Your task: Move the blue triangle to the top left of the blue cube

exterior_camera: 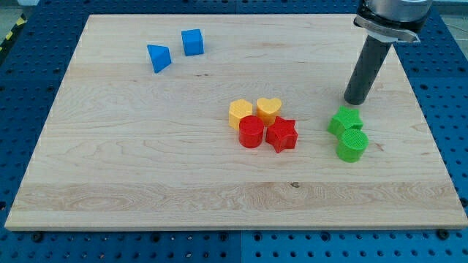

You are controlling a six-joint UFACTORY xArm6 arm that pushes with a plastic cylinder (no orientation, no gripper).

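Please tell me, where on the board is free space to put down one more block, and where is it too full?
Free: the whole strip along the view's bottom, and the left side below the blue triangle and blue cube. Crowded: the centre cluster of yellow heart, red star and neighbours, and the right, where my tip stands just behind the green blocks.

Blue triangle (159, 57) and cube (192, 42), two yellow, two red, two green blocks on pale wood.

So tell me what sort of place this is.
Probably a robotics lab bench: a wooden board sits on a blue perforated table, with small coloured blocks and my tip just behind the green star.
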